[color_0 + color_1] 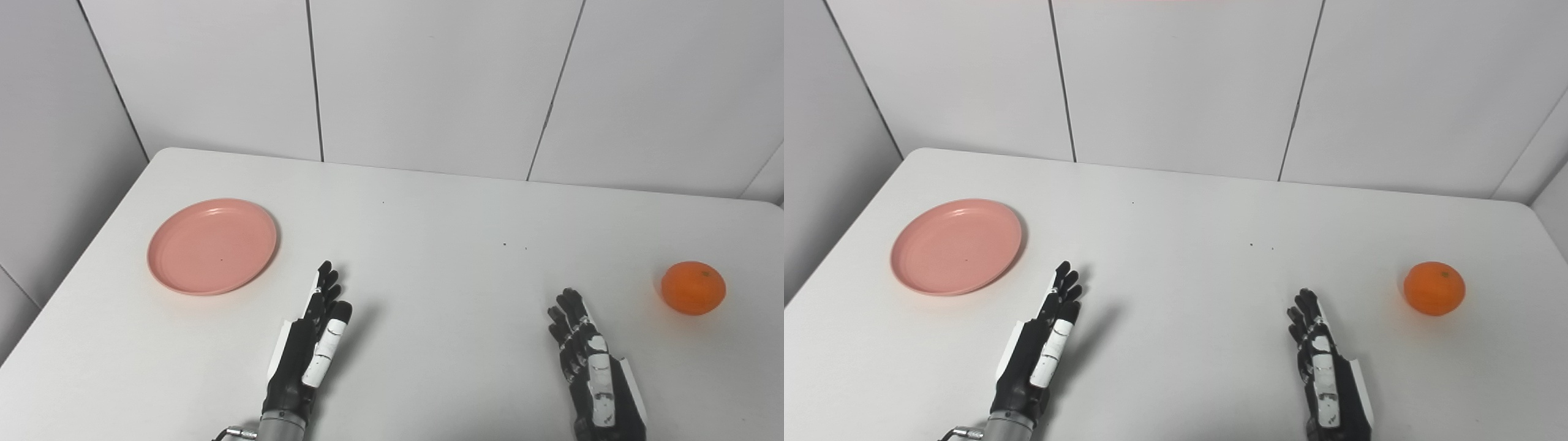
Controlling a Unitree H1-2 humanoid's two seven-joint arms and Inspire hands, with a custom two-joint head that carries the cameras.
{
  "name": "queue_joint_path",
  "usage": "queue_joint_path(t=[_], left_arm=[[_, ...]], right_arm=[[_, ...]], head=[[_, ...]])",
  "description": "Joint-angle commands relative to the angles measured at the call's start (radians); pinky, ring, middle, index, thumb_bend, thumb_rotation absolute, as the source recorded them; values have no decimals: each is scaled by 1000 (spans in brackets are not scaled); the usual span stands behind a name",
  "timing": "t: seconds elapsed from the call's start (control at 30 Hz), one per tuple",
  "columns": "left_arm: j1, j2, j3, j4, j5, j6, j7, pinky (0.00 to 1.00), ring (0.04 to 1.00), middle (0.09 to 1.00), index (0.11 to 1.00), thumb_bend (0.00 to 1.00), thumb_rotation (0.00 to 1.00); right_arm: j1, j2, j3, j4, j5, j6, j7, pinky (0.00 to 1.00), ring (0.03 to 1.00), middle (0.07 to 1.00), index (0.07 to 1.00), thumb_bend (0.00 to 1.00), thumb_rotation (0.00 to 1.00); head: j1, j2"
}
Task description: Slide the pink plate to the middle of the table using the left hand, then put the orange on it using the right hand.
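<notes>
Step one pending: pink plate (212, 245) far left of table (429, 208) centre, untouched. Left hand (309, 346), right hand (588, 361) empty, fingers extended. Next: left reach to plate rim; orange (693, 288) waiting far right of centre.

Bare white table (429, 245) lies between the pink plate (212, 246) at left and the orange (693, 288) at right; nothing stands between them.

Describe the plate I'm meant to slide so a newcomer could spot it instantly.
Start at the white table and look to its left side, ahead and left of the open left hand. There lies a round, shallow pink plastic plate, flat and empty. It is the only dish; the only other loose object is a round orange far right.
</notes>
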Motion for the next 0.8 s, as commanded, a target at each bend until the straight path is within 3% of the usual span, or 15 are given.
queue_joint_path(t=[0.0, 0.3, 0.57, 0.77], left_arm=[[249, 19, -21, -3, 32, -72, 27, 899, 950, 982, 992, 778, 919], [239, 20, -49, 22, 38, -80, 60, 844, 934, 969, 972, 779, 888], [231, 41, -50, 48, 22, -103, 66, 833, 931, 970, 971, 750, 879], [225, 49, -48, 63, 11, -119, 61, 834, 929, 978, 982, 723, 871]], right_arm=[[43, -50, -33, 104, 28, -71, 44, 1000, 975, 982, 970, 815, 1000], [33, -65, -47, 147, 54, -97, 73, 1000, 998, 1000, 992, 747, 1000], [29, -56, -41, 165, 46, -97, 68, 1000, 1000, 1000, 994, 751, 1000], [25, -51, -40, 177, 38, -106, 61, 1000, 994, 995, 984, 779, 1000]], head=[[32, -11], [71, -49], [44, -90], [44, -100]])
